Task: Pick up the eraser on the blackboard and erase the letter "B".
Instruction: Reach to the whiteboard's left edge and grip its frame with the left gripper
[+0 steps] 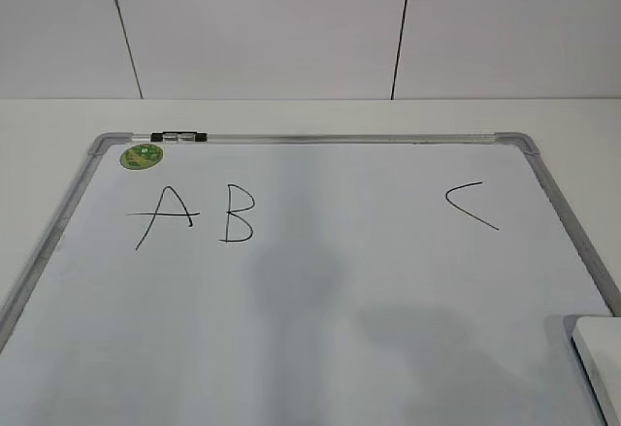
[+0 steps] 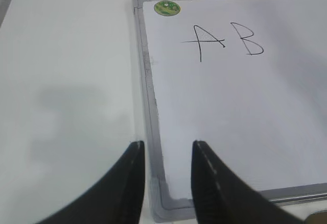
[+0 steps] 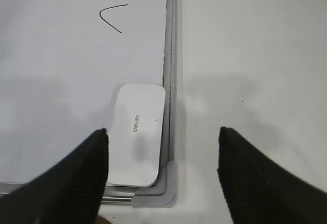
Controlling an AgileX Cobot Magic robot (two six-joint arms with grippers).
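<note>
The blackboard is a white board with a grey frame, lying flat. The letter "B" is drawn in black next to an "A"; it also shows in the left wrist view. The eraser, a white rounded block, lies in the board's near right corner; its edge shows in the exterior view. My right gripper is open above the eraser and the board's corner, not touching it. My left gripper is open and empty over the board's near left corner.
A round green magnet sits at the board's far left corner, next to a black clip on the frame. A "C" is drawn on the right side. White table surrounds the board.
</note>
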